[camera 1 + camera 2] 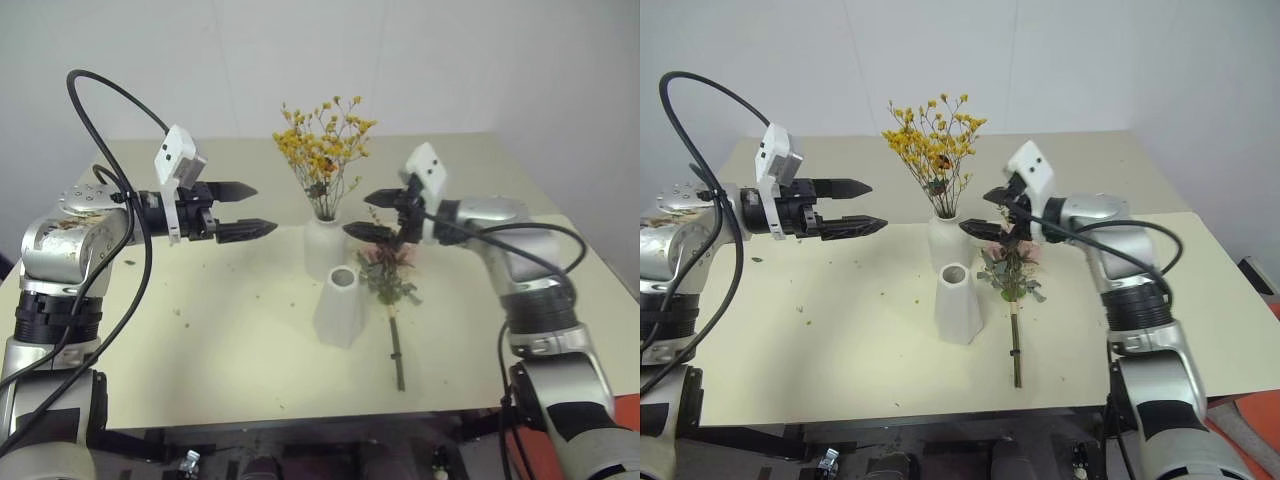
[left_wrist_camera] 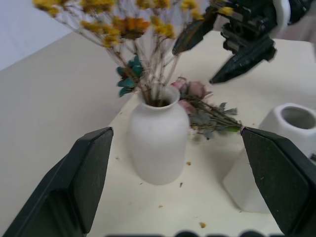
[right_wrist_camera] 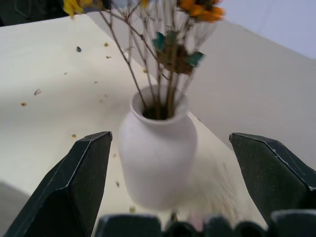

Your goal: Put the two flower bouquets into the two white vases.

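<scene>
standing in the rounded vase (image 1: 324,248), yellow bouquet (image 1: 322,145) is placed; both end effectors, left (image 1: 246,209) and right (image 1: 366,214), gape empty; rose bouquet (image 1: 388,275) awaits on tabletop (image 1: 200,340) beside tapered vase (image 1: 340,308)

This is looking like a robot test room or lab rather than a home; a plain cream table (image 1: 200,350) is standing against bare white walls (image 1: 450,60), carrying nothing but staged props; black cables (image 1: 110,95) are looping loose in the air; a patch of orange floor (image 1: 1265,420) is showing at the edge.
</scene>
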